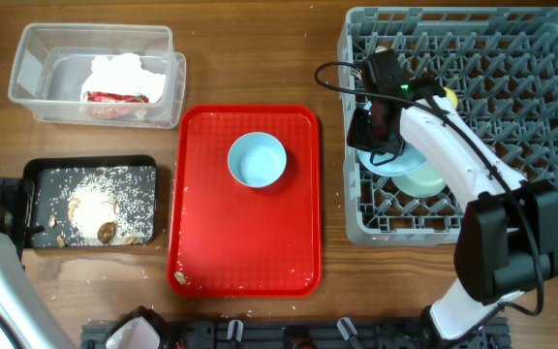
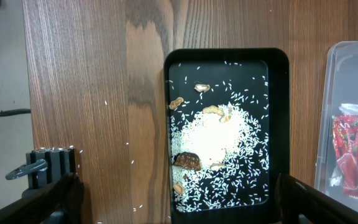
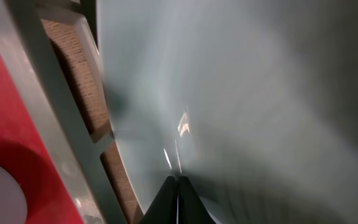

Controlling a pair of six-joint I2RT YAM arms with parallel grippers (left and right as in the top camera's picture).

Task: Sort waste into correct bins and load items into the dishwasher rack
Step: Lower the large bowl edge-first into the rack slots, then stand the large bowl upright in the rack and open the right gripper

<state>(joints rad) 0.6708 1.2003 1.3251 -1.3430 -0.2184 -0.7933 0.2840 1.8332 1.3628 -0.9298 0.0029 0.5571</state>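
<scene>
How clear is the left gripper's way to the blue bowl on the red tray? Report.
Likely clear: left gripper open over black tray; nothing beside the bowl on the red tray; right arm at rack.

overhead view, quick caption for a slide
Right gripper is at the light blue plate in the dishwasher rack; a small blue bowl waits on the red tray

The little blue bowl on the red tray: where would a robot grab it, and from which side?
Probably by its rim, coming straight down from above, one jaw inside and one outside. The small light blue bowl sits upright with its mouth open, alone on the red tray, so its thin wall is exposed all round and nothing crowds it.
</scene>
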